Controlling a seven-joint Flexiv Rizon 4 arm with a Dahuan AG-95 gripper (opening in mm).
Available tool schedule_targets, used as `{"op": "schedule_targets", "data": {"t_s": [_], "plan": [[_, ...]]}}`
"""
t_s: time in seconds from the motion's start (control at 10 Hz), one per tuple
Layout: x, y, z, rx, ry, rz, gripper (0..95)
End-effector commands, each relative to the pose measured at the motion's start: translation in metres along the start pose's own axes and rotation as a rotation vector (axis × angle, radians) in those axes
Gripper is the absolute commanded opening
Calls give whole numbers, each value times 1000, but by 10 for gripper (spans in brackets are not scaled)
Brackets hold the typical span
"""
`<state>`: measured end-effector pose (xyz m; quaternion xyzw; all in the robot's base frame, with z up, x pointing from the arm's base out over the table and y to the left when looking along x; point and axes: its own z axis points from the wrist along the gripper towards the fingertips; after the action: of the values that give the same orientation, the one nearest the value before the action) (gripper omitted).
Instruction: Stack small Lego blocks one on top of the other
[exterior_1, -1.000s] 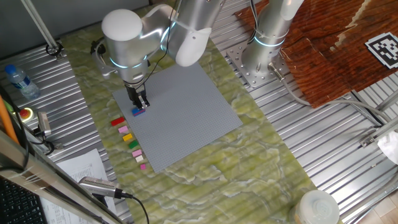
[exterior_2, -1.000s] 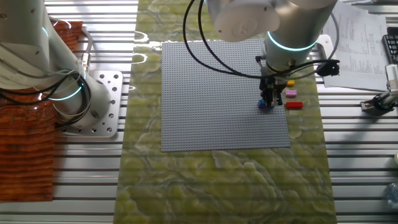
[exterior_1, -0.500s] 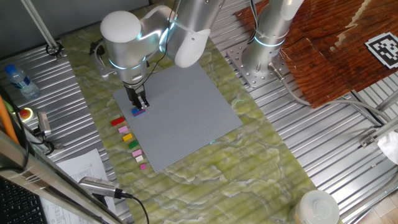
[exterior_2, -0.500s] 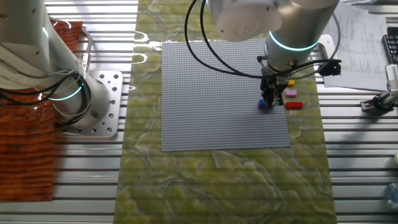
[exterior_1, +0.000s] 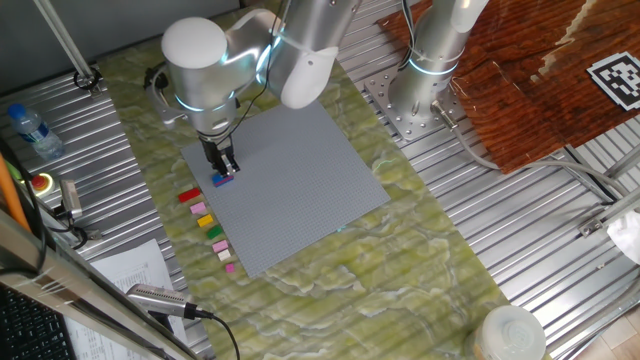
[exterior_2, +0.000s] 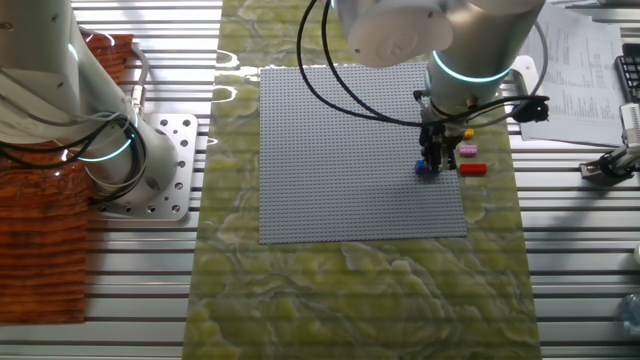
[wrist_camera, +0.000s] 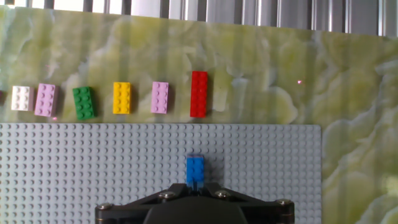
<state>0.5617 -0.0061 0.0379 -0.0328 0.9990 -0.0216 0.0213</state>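
The blue brick (wrist_camera: 194, 169) sits on the grey baseplate (wrist_camera: 93, 168) near its edge; it also shows in one fixed view (exterior_1: 222, 179) and the other (exterior_2: 427, 168). My gripper (wrist_camera: 194, 185) stands right over it, jaws drawn close with the brick's near end between the tips; it also shows in both fixed views (exterior_1: 226, 167) (exterior_2: 434, 158). The red brick (wrist_camera: 199, 93) lies on the green mat just beyond the plate edge (exterior_1: 189, 196) (exterior_2: 473, 169). Beside it lie a pink (wrist_camera: 160, 98), a yellow (wrist_camera: 122, 98) and a green brick (wrist_camera: 83, 102), and others.
A second arm's base (exterior_1: 430, 60) stands behind the baseplate (exterior_1: 300, 170). A red-brown cloth (exterior_1: 530, 80) lies at the back right. A water bottle (exterior_1: 30, 130), papers (exterior_1: 120, 270) and a tool (exterior_1: 160, 297) lie at the left.
The arm has not moved; the gripper stays on the blue brick and the bricks have not moved.
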Motion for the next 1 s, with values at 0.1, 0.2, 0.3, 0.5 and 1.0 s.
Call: {"op": "schedule_targets", "data": {"t_s": [0.1, 0.2, 0.3, 0.5, 1.0], "plan": [[-6, 4, -11, 1, 11, 10, 0], [-9, 5, -15, 3, 14, 14, 0], [-16, 7, -18, 4, 14, 23, 0], [-26, 8, -16, 7, 15, 25, 0], [-32, 1, -7, 7, 26, 8, 0]]}}
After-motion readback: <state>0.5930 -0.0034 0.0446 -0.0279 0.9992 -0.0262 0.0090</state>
